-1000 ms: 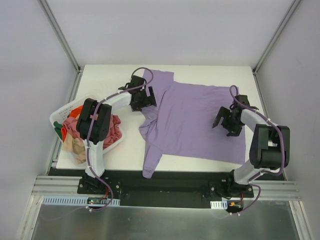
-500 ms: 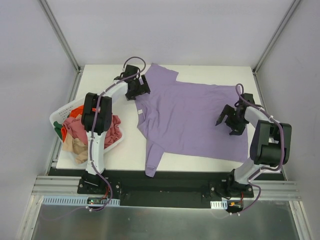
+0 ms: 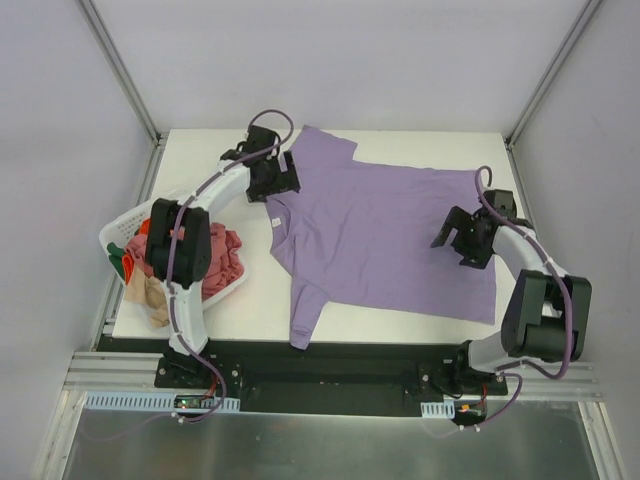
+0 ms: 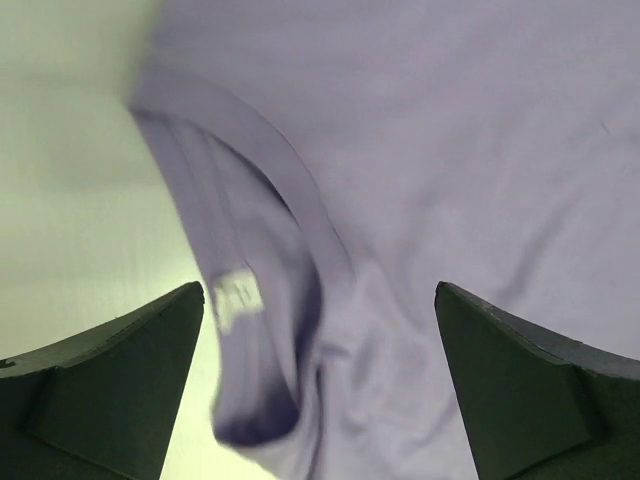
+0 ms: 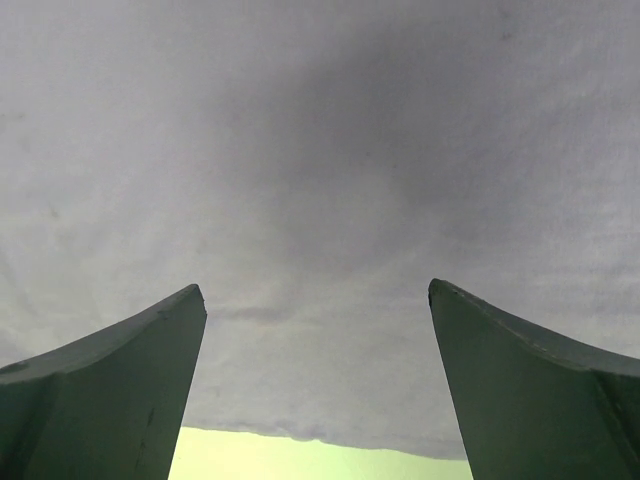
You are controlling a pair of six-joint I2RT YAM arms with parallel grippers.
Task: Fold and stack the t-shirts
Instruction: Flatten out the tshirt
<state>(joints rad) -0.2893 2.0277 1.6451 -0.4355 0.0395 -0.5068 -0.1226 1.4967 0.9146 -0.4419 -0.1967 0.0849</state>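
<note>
The lavender t-shirt (image 3: 375,235) lies spread on the white table, neck to the left, one sleeve at the far edge and one hanging toward the near edge. My left gripper (image 3: 277,183) is open over the collar (image 4: 250,300), where a white label shows. My right gripper (image 3: 462,238) is open over the shirt's hem (image 5: 320,435) on the right side. Neither holds cloth. The salmon pink (image 3: 225,255), orange-red (image 3: 150,225) and beige (image 3: 155,295) shirts lie bunched in the basket.
A white plastic laundry basket (image 3: 118,230) sits at the table's left edge. Bare white table (image 3: 230,300) shows near the front left and along the far edge. Grey walls enclose the table on three sides.
The left gripper moved toward the far left and the collar now lies flatter and further left. The right gripper rose a little, and the shirt is spread about as wide as before.
</note>
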